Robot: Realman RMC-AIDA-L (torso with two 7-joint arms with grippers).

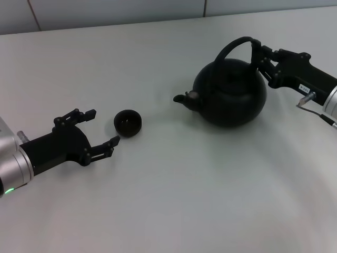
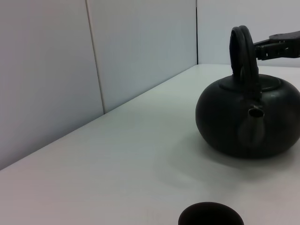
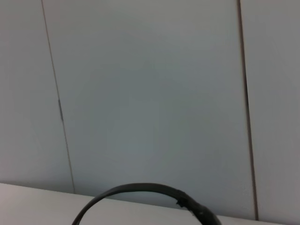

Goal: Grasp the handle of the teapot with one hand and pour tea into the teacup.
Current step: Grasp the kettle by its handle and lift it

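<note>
Pale grey-white tabletop point(image 1: 174, 200) fills nearly the whole head view, and we see a light panelled wall point(image 1: 105, 10) with thin vertical seams along its far edge at the top of the frame. Most of the lower half of the frame is bare surface, as is the upper left.

We find the teapot point(image 1: 230, 92) in the upper right of the frame, standing upright, its spout point(image 1: 185, 98) pointing toward frame left. Its handle point(image 1: 237, 46) arches over the body. The teacup point(image 1: 127, 123) sits left of centre, well apart from the teapot, with open surface between them.

The right claw point(image 1: 259, 55) reaches in from the right edge, its arm level and angled toward frame left, its fingers closing around the handle's right side near the top. In the right wrist view we see only a sliver of the handle against the wall.

The left claw point(image 1: 101, 129) lies low in the lower left, fingers spread wide, just beside the teacup without touching it.
</note>
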